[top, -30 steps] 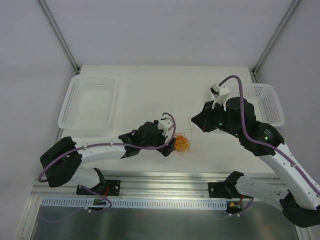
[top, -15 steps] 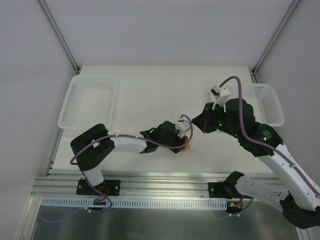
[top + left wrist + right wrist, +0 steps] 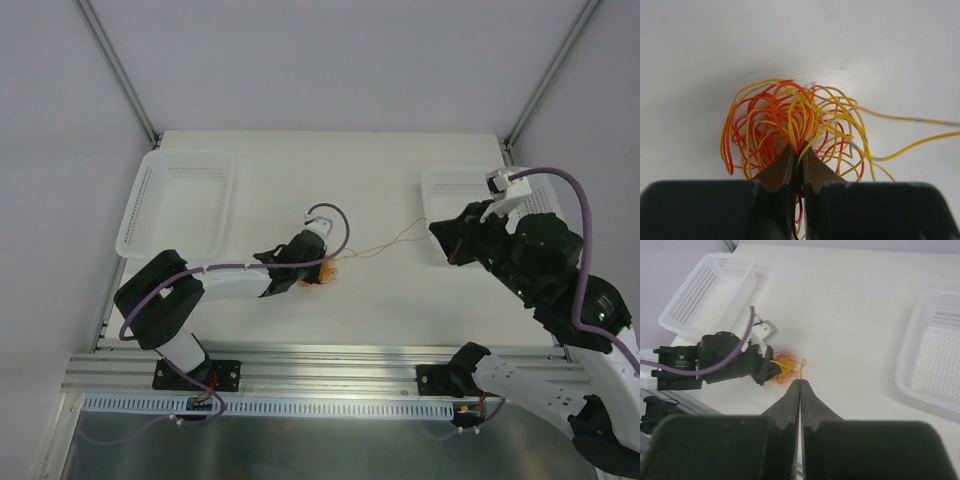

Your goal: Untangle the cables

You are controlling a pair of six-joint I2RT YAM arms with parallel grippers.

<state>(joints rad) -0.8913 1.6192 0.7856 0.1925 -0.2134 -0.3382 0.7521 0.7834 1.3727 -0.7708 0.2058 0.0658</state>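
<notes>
**Both arms clamped on the cables, two lines strung between them**

Left gripper: fingers pressed together. The near loops of the tangle are caught between the tips, and a red thread shows in the slit below them. In the left wrist view the tangle is a curly ball, red-orange on its left and paler yellow on its right. Two yellow tails leave it toward the right edge. It lies on the white table, about mid-width and nearer the front edge than the back.

Right gripper: jaws closed tight on a yellow strand, with a small loop sticking out past the tips. From above, two thin lines run from the tangle up and right across the table to the right gripper. The gripper sits at the near-left corner of the right basket. The left basket is at the far left, well apart from the tangle.
</notes>
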